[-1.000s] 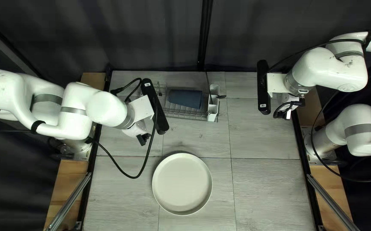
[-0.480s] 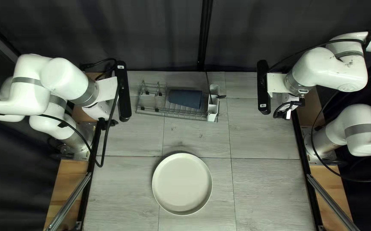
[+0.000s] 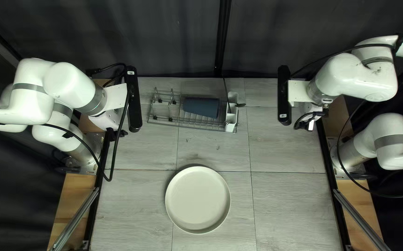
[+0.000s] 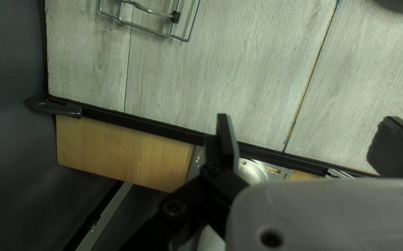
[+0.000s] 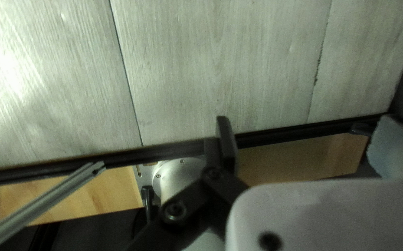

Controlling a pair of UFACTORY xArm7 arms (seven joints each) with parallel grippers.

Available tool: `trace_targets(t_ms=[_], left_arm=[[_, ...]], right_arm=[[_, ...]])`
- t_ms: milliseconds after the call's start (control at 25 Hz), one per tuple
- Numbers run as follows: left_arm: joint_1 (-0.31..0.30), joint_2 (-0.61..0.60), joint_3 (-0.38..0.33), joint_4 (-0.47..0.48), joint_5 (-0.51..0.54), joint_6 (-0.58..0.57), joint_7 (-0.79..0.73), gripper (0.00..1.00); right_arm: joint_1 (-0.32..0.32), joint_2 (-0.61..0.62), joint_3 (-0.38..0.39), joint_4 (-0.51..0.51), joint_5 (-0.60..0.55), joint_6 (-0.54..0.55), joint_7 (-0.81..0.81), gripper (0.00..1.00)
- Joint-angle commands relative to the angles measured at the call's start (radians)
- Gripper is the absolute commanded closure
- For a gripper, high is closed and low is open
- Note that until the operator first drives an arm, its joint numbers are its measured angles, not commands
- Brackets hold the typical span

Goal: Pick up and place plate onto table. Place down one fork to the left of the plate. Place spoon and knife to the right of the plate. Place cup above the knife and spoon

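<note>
Here we go on the table [image 3: 294, 204]: plate set, cutlery and cup to follow. The left arm [image 3: 73, 90] hangs to the left of the wire rack [image 3: 194, 123], the right arm [image 3: 361, 79] well off to its right. Both claws are spread wide, nothing in either: the left claw [image 4: 306, 118] has a broad gap between its fingers, and the right claw [image 5: 303, 118] matches it.

The rack carries the rest of the setting. Nearer than the rack comes the plate [image 3: 197, 200], flat and upright, so step one looks done.

Inside the rack, a dark blue cup [image 3: 201, 107] lies on its side; at the rack's right end stands a white holder [image 3: 231, 114] for the cutlery. A dark spoon-like head [image 3: 241, 105] pokes out there (the spoon, I'd bet), though from up here I can't tell where fork and knife sit.

So the fork should be next! That calls for the right claw to travel to the rack's right end, close on one handle alone, lift straight clear of the holder and lay it left of the plate. A neighbouring piece could snag and come along.
</note>
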Motion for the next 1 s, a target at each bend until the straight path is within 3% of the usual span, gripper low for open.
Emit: trace_targets(t_ms=[40, 480, 960, 1000], left_arm=[[0.0, 0.0, 0.0, 0.0, 0.0, 0.0, 0.0, 0.0], [0.0, 0.0, 0.0, 0.0, 0.0, 0.0, 0.0, 0.0], [0.0, 0.0, 0.0, 0.0, 0.0, 0.0, 0.0, 0.0], [0.0, 0.0, 0.0, 0.0, 0.0, 0.0, 0.0, 0.0]], right_arm=[[-0.011, 0.114, 0.027, 0.062, -0.043, -0.049, 0.048, 0.0], [-0.065, 0.31, -0.031, -0.002, -0.206, -0.527, 0.02, 0.0], [-0.107, 0.496, -0.099, -0.008, -0.208, -0.815, -0.075, 0.0], [-0.108, 0.501, -0.102, -0.011, -0.202, -0.825, -0.08, 0.29]])
